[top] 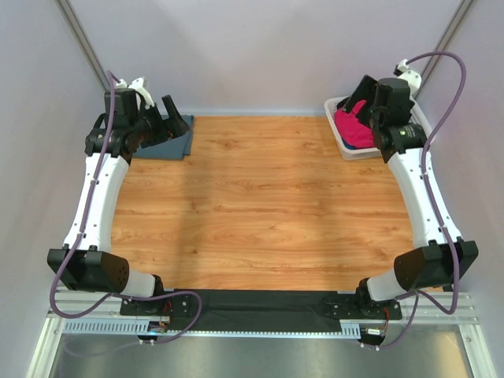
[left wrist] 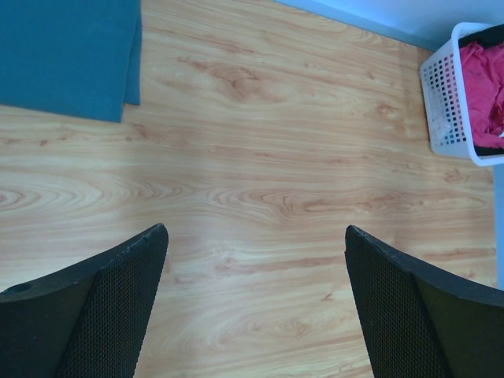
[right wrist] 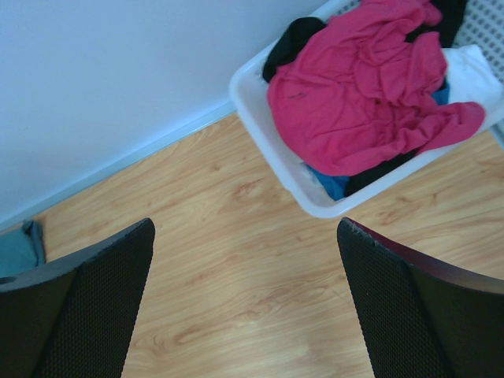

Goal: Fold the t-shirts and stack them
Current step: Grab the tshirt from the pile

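I see the white lattice basket at the desk's far right corner, holding the crumpled magenta t-shirt over black, white and blue cloth. The folded blue-grey t-shirt lies flat at far left. My left end effector and right end effector both gape wide, empty.

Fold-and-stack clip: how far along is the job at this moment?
Done: one blue-grey t-shirt lies folded flat at the far left corner of the table. In hand: nothing; the left gripper and right gripper are both open and empty. Left: the pink t-shirt sits crumpled on top of other clothes in the white basket, not yet folded or stacked.
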